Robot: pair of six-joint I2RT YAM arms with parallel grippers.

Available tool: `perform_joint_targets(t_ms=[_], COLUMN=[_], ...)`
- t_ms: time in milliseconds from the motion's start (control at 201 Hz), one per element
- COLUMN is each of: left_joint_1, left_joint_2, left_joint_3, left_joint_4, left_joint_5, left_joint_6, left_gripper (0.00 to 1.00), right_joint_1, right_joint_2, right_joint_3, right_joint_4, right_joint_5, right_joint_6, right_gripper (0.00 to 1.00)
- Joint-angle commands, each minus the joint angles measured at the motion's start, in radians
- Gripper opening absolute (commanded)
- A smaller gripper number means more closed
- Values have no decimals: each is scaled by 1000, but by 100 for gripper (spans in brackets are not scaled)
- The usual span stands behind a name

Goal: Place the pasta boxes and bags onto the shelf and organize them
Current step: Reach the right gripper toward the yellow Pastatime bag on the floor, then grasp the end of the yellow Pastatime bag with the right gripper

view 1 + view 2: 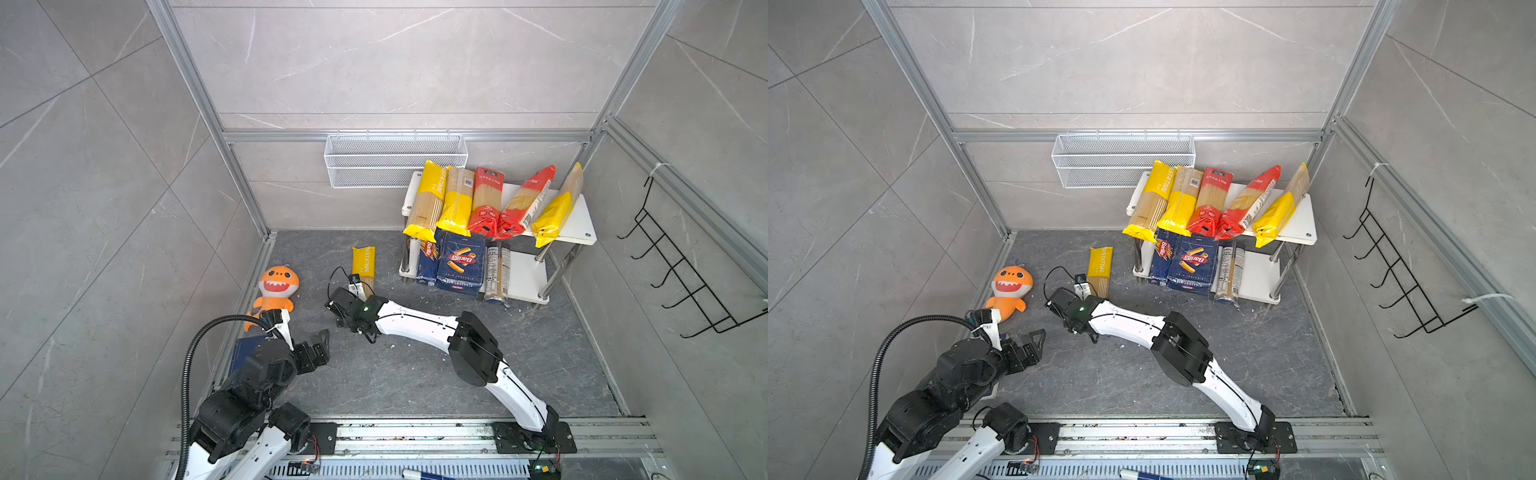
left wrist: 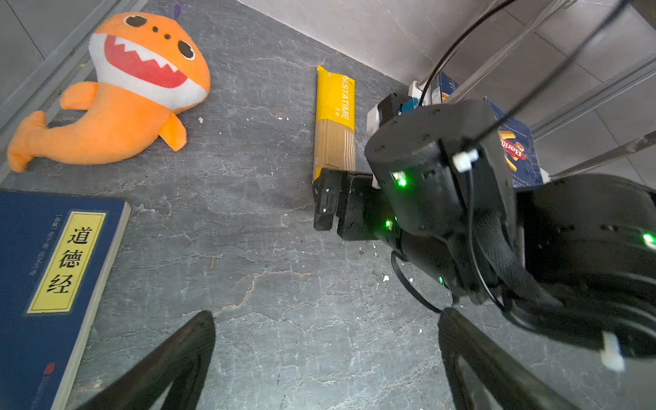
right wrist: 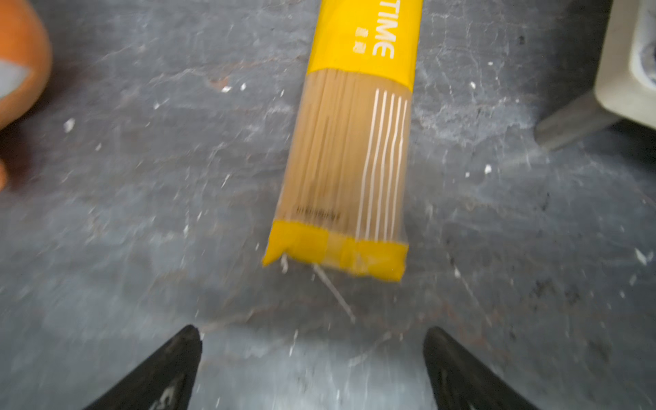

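One yellow-ended spaghetti bag (image 1: 363,266) (image 1: 1099,270) (image 2: 334,120) (image 3: 349,156) lies flat on the dark floor. My right gripper (image 1: 338,305) (image 1: 1059,305) (image 3: 312,337) is open just short of the bag's near end, with nothing between its fingers. The white shelf (image 1: 582,224) (image 1: 1302,226) stands at the back right. Several yellow and red bags (image 1: 486,199) lean across its top board. On its lower board stand the narrow pasta box (image 1: 427,259), the wider pasta box (image 1: 459,266) and a clear bag (image 1: 496,274). Over bare floor at the front left, my left gripper (image 1: 320,347) (image 1: 1034,345) (image 2: 326,319) is open and empty.
An orange shark plush (image 1: 276,291) (image 2: 117,96) lies left of the floor bag. A dark blue book (image 1: 245,353) (image 2: 46,284) lies by the left arm. A white mesh basket (image 1: 395,160) hangs on the back wall and a black hook rack (image 1: 681,266) on the right wall.
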Motion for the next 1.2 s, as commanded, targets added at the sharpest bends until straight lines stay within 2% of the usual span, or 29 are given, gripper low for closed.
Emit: perform_joint_targets(t_ms=[0,144,343,533,672,782,806,861,976,1015,1150,1200], left_joint_1=[7,6,6,6,7,6,6,6,6,6,6,6], left_joint_2=[19,43,70,86,94,102,103,103,94,90,68,61], left_joint_3=[31,24,11,5,-6,-12,-14,-16,-18,-18,-17,-18], left_joint_4=[12,46,87,112,138,153,156,159,158,153,134,128], left_joint_5=[-32,-32,-35,-35,-30,-17,-14,-9,-2,-2,-8,-6], left_joint_6=[41,52,61,71,75,71,72,70,65,64,57,51], left_gripper=[100,100,100,100,100,100,100,100,100,100,100,100], right_joint_1=[-37,-69,-100,-108,-106,-107,-106,-108,-106,-103,-73,-53], right_joint_2=[105,249,377,405,429,437,440,445,439,429,347,297], right_joint_3=[155,382,598,604,602,572,567,568,564,555,462,353], right_joint_4=[-153,-262,-296,-273,-329,-340,-339,-343,-354,-362,-390,-389], right_joint_5=[5,-24,-93,-133,-143,-158,-167,-179,-187,-185,-147,-120], right_joint_6=[-9,-16,-19,-17,14,21,21,19,11,8,-9,-9], right_gripper=[99,99,99,99,99,95,92,79,45,40,30,28])
